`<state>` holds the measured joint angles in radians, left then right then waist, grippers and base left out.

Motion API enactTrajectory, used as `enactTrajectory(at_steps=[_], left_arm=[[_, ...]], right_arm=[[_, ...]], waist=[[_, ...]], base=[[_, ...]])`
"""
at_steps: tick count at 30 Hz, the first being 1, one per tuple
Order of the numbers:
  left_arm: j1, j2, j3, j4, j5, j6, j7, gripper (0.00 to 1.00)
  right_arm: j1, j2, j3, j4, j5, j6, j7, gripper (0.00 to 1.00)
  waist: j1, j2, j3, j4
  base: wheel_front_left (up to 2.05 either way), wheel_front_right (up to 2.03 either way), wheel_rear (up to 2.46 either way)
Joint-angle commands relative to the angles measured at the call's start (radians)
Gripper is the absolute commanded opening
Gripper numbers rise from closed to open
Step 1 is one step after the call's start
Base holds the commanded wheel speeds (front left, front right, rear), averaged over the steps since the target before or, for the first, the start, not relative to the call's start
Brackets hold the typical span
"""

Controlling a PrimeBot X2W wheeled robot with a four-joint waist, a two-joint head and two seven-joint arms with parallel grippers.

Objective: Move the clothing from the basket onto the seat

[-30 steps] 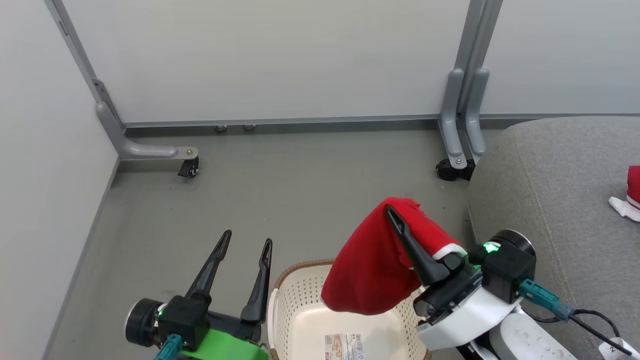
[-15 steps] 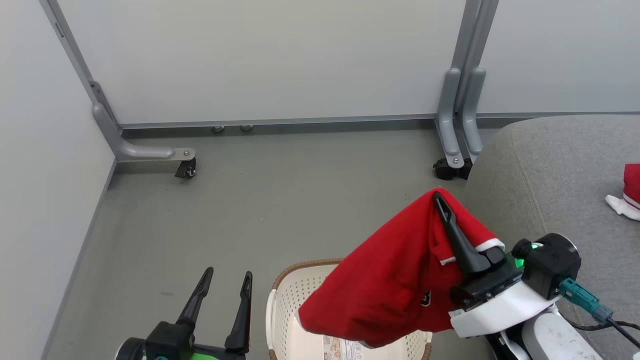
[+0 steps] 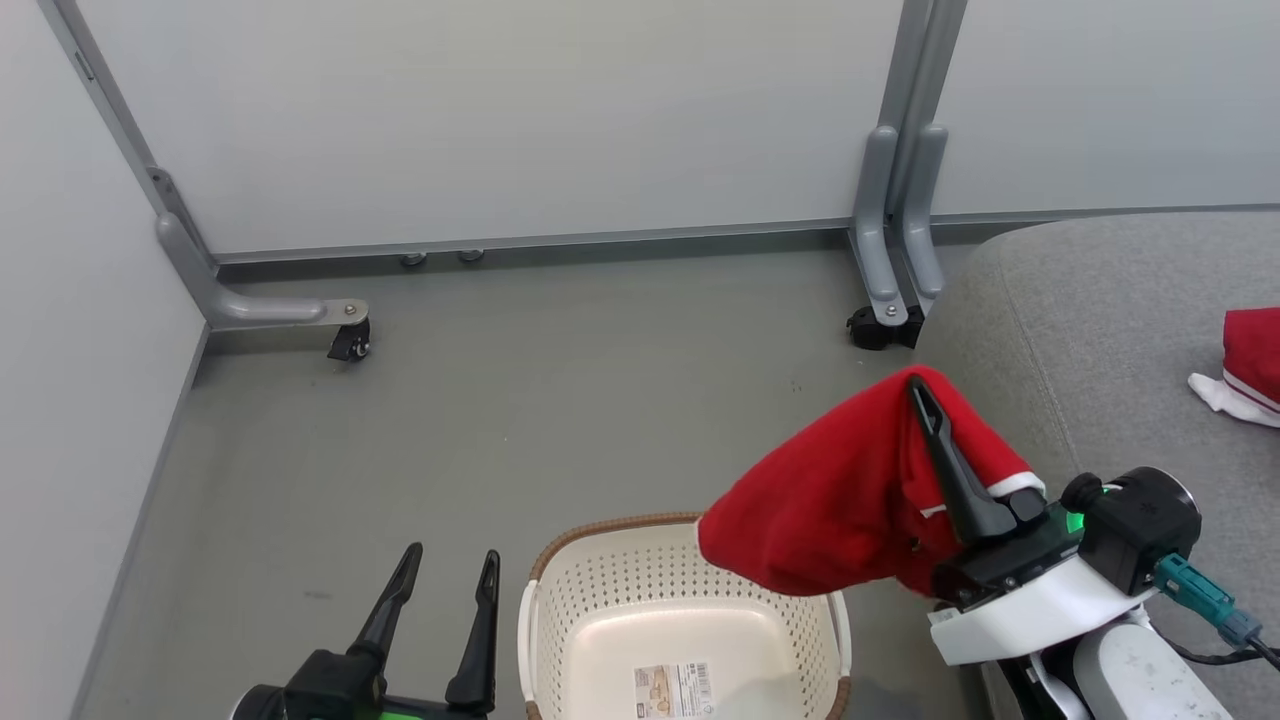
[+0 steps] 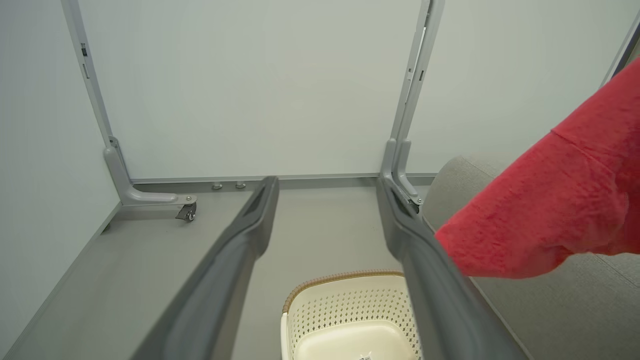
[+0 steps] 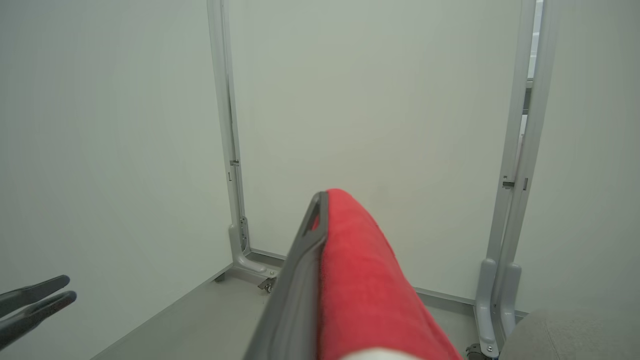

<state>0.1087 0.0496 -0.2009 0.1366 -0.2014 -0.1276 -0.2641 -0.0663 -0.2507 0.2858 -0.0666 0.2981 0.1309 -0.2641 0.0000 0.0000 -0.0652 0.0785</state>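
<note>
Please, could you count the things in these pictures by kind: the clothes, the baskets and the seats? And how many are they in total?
red garments: 2
basket: 1
seat: 1
Total: 4

Your head camera looks down from behind the left gripper point(image 3: 451, 553) and right gripper point(image 3: 918, 395); each wrist camera peers close along its own fingers point(image 4: 245, 245) at the partition point(image 3: 500, 120) all views share.

One red garment point(image 3: 840, 500) hangs above the cream basket point(image 3: 600, 580); second garment point(image 3: 1245, 362) lies on the grey seat point(image 3: 1100, 330).
</note>
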Motion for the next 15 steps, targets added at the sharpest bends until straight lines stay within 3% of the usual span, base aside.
enactTrajectory(at_steps=[1, 7, 15], left_arm=[[0.005, 0.002, -0.003, -0.001, -0.010, -0.003, 0.000, 1.00], [0.003, 0.002, -0.015, -0.003, -0.015, -0.004, 0.000, 1.00], [-0.021, 0.002, -0.034, -0.021, -0.026, 0.000, 0.000, 1.00]], right_arm=[[0.009, -0.007, -0.006, -0.003, -0.005, -0.001, 0.000, 0.00], [0.007, -0.021, -0.026, -0.005, -0.007, -0.001, 0.000, 0.00], [0.000, -0.042, -0.049, -0.006, -0.002, -0.001, 0.000, 0.00]], waist=[[0.0000, 0.0000, 0.003, -0.017], [0.0000, 0.0000, 0.011, -0.085], [0.0000, 0.0000, 0.030, -0.232]], base=[[0.00, 0.00, 0.00], [0.00, 0.00, 0.00], [0.00, 0.00, 0.00]])
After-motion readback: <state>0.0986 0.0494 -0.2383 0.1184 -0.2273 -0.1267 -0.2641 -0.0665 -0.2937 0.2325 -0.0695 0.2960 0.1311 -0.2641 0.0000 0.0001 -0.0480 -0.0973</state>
